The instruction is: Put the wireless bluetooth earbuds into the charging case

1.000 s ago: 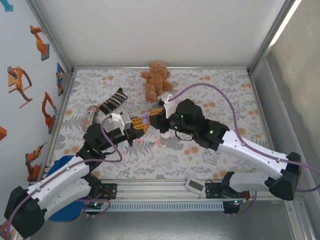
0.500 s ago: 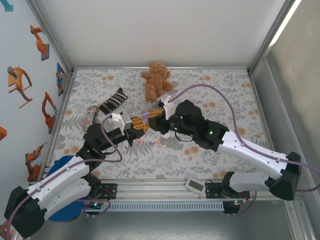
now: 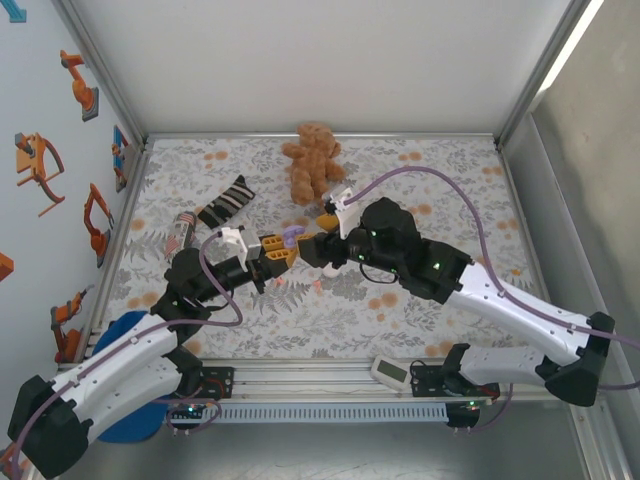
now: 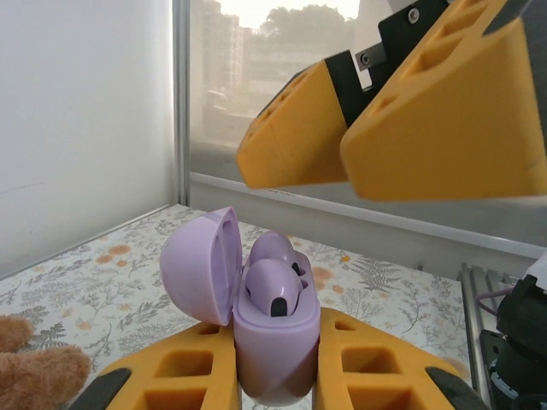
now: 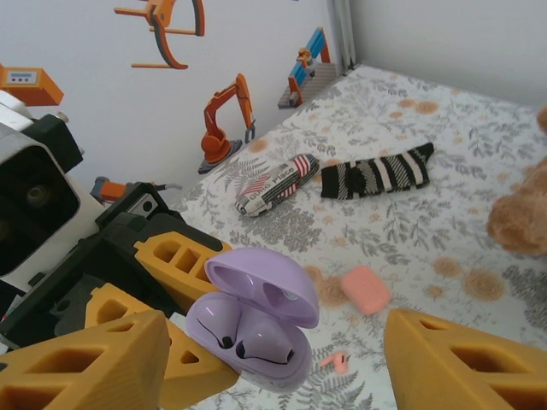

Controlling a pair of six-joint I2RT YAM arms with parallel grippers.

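Left gripper [image 3: 277, 250]: clamped on open lilac charging case [image 4: 272, 350] | earbuds [image 4: 272, 290]: seated inside case | right gripper [image 3: 316, 237]: spread wide, empty, beside case

At the middle of the flower-printed counter [image 3: 450, 180], the left gripper [image 3: 280, 250] clamps a small lilac charging case [image 3: 291, 236]. The right gripper [image 3: 322, 245] faces it from just beside, on the right, with its jaws apart. A brown teddy bear [image 3: 312, 160] lies near the far edge, with a striped sock [image 3: 226, 202] and a small rolled bundle [image 3: 180, 228] to its left.
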